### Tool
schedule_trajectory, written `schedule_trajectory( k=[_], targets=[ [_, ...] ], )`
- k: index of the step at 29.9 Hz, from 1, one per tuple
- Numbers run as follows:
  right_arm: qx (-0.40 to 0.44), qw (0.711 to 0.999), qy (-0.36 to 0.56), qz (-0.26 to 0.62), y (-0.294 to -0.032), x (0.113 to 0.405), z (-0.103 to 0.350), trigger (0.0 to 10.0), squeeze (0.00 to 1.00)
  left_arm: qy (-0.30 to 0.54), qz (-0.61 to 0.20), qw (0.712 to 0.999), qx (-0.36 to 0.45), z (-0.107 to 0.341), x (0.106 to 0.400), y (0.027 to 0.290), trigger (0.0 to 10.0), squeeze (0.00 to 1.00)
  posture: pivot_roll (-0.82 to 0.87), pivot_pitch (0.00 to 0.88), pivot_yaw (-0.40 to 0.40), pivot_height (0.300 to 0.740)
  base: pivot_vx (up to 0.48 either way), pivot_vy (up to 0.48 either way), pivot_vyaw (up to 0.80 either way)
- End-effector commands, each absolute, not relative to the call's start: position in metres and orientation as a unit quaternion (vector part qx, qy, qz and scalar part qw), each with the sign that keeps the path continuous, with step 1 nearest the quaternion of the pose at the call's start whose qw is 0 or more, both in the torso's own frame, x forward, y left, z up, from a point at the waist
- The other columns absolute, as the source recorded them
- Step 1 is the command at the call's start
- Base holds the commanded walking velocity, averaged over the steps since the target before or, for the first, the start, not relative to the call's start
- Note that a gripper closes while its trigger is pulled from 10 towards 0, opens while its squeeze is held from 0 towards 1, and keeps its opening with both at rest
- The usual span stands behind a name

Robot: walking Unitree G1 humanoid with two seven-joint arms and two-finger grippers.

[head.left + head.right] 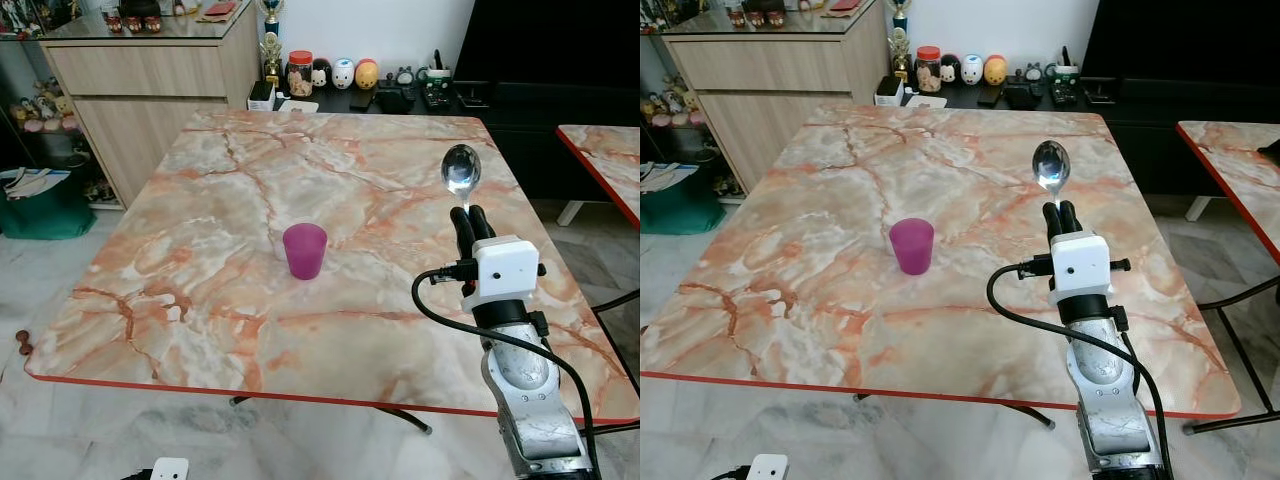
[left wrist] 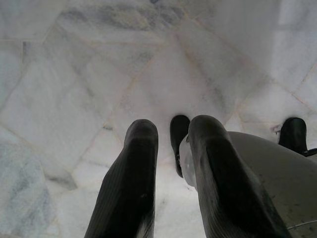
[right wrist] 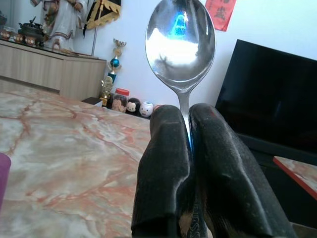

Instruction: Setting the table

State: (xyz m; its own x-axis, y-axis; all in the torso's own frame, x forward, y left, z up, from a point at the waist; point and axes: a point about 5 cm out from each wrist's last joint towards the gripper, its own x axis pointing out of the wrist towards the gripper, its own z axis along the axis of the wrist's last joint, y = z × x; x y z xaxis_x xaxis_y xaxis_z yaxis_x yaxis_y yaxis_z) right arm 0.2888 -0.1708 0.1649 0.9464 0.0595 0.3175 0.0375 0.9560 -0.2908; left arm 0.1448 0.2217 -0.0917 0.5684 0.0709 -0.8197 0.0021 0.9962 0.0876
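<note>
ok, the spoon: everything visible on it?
The spoon looks like shiny metal, its oval bowl mirroring the room. It stands nearly upright, bowl up, its thin neck clamped between the two black fingers of the right pincer, which hide the handle. It is held in the air above the right part of the marble table, apart from the purple cup.
</note>
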Motion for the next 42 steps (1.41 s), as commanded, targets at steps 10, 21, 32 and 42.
schedule_trajectory(
  k=[10,21,32,42],
  targets=[
    [-0.120,0.976,-0.181,0.020,-0.160,0.299,0.177,10.0,0.00,0.477,0.017,0.878,0.046,-0.095,0.134,0.227,10.0,0.00,-0.07,0.000,-0.006,0.740,0.000,-0.316,0.00],
    [-0.113,0.975,-0.189,0.022,-0.159,0.303,0.181,10.0,0.00,0.489,0.020,0.871,0.047,-0.097,0.125,0.231,10.0,0.00,-0.07,0.000,-0.011,0.740,0.000,-0.320,-0.32],
    [-0.109,0.975,-0.191,0.032,-0.154,0.305,0.182,10.0,0.00,0.494,0.018,0.868,0.047,-0.098,0.122,0.230,10.0,0.00,-0.08,0.000,-0.011,0.740,0.000,-0.312,0.00],
    [-0.116,0.976,-0.183,0.033,-0.154,0.305,0.179,10.0,0.00,0.495,0.018,0.868,0.044,-0.098,0.123,0.230,10.0,0.00,-0.07,0.000,-0.010,0.740,0.000,-0.299,0.00]
  ],
)
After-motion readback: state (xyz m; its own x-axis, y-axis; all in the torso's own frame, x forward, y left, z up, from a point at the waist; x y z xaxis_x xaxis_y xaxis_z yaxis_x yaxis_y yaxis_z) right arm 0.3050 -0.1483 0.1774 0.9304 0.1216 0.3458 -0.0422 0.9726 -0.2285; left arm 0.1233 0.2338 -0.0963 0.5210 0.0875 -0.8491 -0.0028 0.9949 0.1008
